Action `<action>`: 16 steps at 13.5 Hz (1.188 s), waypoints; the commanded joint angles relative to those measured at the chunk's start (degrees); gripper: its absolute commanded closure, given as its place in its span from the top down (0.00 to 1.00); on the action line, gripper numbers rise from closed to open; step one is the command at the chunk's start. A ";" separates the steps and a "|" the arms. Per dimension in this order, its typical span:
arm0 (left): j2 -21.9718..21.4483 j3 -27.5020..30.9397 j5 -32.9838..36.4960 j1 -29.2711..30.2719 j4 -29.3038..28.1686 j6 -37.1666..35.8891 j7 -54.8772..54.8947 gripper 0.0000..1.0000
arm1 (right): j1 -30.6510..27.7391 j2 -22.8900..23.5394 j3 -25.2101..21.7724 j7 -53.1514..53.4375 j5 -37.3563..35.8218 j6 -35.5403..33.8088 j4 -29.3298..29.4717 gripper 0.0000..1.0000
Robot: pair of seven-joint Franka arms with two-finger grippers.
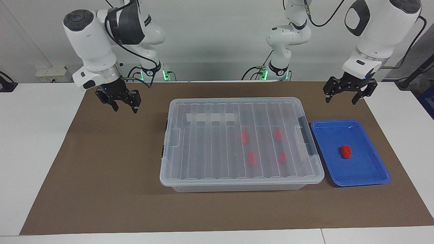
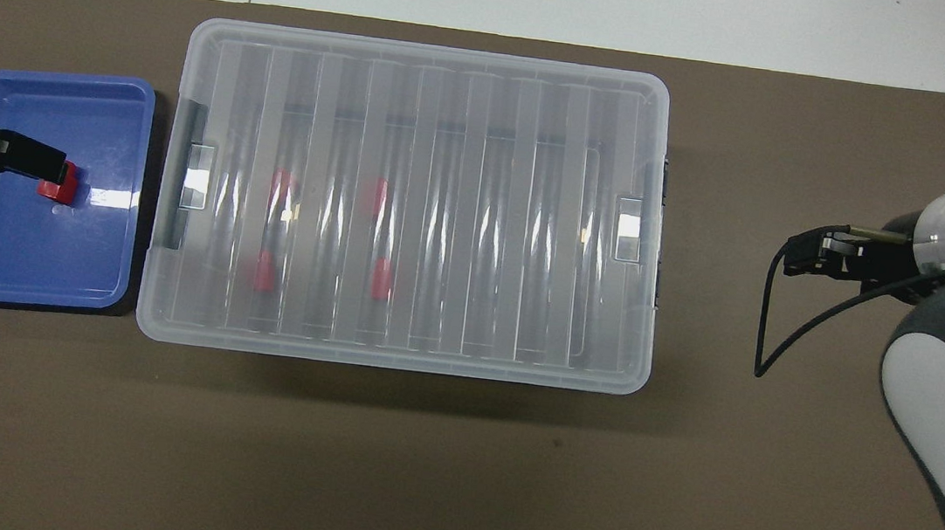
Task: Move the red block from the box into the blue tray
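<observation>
Your right hand (image 1: 124, 105) hung empty over the brown mat (image 1: 101, 162), fingers spread, clear of the box (image 1: 237, 142). Your left hand (image 1: 346, 96) hung over the blue tray (image 1: 369, 169), fingers wide apart and holding nothing. The red block (image 1: 346, 151) lay in that tray on the surface (image 1: 34, 142). Four more red blocks (image 1: 251, 158) sat under the box's closed lid.

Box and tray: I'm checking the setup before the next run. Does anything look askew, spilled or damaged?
Nothing stands out. The box sits square on the brown mat with its lid on and four red blocks inside. The blue tray lies flat beside it, holding one red block. Nothing is spilled.
</observation>
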 commanded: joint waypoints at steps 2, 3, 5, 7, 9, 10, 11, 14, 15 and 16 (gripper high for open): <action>-1.17 0.51 -0.88 -0.15 -2.06 1.74 -0.30 1.00 | -2.30 1.24 0.41 1.08 -0.21 -8.13 8.48 1.00; -1.08 0.42 -0.36 -0.42 -2.06 3.15 -0.13 1.00 | -2.39 1.50 0.41 1.08 -1.00 -10.25 10.77 1.00; -0.64 0.42 -0.35 -0.42 -1.71 4.48 -0.13 1.00 | -2.39 1.77 0.41 0.90 -1.36 -13.24 13.25 1.00; 1.19 0.51 0.00 -0.77 3.36 -0.76 -0.22 1.00 | -1.96 0.90 0.50 0.73 -1.45 -15.26 12.38 1.00; 4.62 0.16 2.09 -1.56 11.35 -9.28 -0.31 1.00 | -1.52 0.80 0.59 0.64 -1.62 -16.16 12.20 1.00; 3.85 -0.10 2.19 -1.57 11.82 -10.19 -0.22 1.00 | -1.25 0.63 0.59 0.64 -1.62 -16.16 11.94 1.00; 2.71 0.07 2.02 -1.48 10.18 -9.76 -0.13 1.00 | -1.25 0.28 0.59 0.64 -1.62 -16.16 11.33 1.00; 1.74 -0.02 2.02 -1.83 8.67 -9.06 -0.31 1.00 | -1.16 0.19 0.68 -1.03 -2.76 -16.16 11.06 1.00; 1.74 -0.02 1.93 -1.92 8.49 -9.06 -0.05 1.00 | -1.16 0.19 0.76 -0.94 -2.77 -16.16 11.06 1.00; 1.48 -0.02 1.93 -1.92 8.32 -9.23 -0.04 1.00 | -1.16 0.19 0.77 -0.77 -2.77 -16.16 11.06 1.00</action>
